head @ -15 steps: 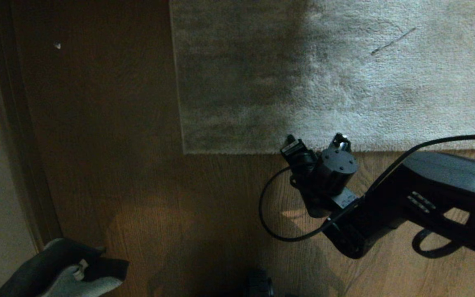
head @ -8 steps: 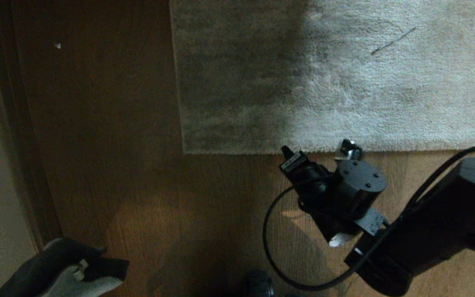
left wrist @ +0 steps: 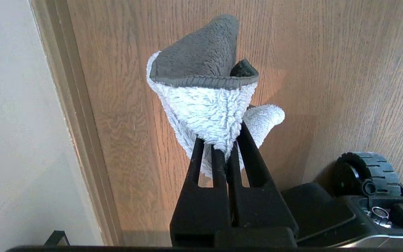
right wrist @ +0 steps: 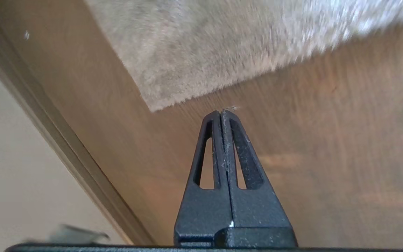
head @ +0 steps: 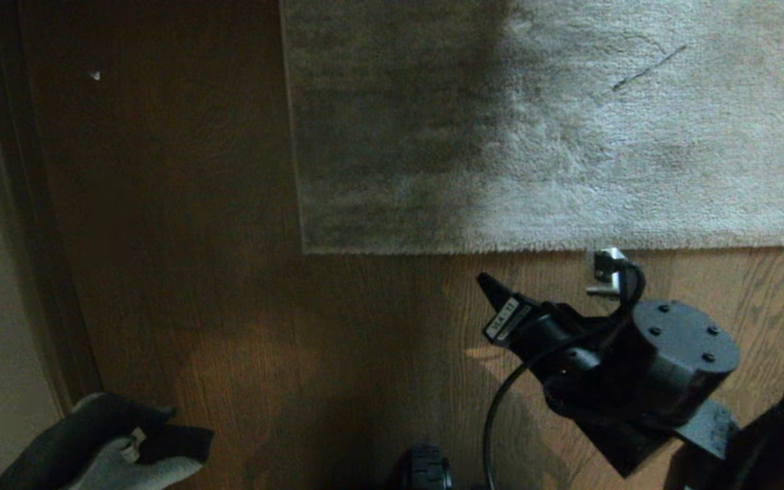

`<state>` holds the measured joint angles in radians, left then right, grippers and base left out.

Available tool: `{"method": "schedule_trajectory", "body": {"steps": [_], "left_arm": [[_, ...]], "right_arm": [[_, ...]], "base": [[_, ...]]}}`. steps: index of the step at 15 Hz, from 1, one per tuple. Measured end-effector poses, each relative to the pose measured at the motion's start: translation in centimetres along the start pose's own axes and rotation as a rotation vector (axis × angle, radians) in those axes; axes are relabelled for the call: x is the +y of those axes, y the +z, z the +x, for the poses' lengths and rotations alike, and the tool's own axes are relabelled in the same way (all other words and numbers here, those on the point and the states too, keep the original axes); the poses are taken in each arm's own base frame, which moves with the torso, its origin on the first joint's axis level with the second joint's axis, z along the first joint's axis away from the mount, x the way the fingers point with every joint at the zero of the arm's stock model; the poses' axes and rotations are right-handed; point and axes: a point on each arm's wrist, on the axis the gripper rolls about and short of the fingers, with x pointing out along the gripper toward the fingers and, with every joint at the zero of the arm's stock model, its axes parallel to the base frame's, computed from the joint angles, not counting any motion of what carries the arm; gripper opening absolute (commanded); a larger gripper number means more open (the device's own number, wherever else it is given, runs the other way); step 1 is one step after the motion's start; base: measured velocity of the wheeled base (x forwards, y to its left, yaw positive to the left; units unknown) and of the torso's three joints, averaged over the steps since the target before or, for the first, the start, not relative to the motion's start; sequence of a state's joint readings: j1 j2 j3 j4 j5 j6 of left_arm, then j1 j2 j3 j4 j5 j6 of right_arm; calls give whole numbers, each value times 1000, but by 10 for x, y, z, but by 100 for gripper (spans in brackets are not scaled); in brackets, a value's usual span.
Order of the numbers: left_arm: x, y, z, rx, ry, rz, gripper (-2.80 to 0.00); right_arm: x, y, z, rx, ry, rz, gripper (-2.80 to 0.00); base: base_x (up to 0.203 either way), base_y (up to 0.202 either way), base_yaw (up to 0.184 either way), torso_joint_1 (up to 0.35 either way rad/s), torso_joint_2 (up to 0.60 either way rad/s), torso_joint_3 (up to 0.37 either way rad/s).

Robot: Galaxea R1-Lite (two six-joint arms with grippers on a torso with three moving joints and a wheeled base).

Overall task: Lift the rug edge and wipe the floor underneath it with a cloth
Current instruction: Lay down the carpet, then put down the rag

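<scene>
Rug edge (head: 535, 246) lies flat on the floor (head: 337, 327); right pincer (right wrist: 221, 112), shut and empty, has pulled back from it. Left pincer (left wrist: 222, 148) holds the cloth (left wrist: 208, 101).

grey-beige streaked rug edge (head: 474, 248), brown wavy-grained floor (head: 337, 354), dark grey and pale whitish cloth (left wrist: 205, 87)

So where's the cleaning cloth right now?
The cloth is pinched in the left gripper, low at the robot's left above the wood floor, near the baseboard and apart from the rug.
</scene>
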<state>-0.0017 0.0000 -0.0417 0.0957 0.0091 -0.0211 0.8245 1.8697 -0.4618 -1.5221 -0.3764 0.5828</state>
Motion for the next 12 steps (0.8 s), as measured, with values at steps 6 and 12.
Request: {"method": "schedule_trajectory", "body": {"steps": [6, 12], "left_arm": [[0, 0, 0, 0, 0, 0, -280], [0, 0, 0, 1, 0, 0, -280]], "right_arm": [[-21, 24, -55, 25, -52, -234, -280], [-73, 65, -90, -80, -312, -396, -280]], "base": [[0, 0, 0, 0, 0, 0], [0, 0, 0, 0, 0, 0]]}}
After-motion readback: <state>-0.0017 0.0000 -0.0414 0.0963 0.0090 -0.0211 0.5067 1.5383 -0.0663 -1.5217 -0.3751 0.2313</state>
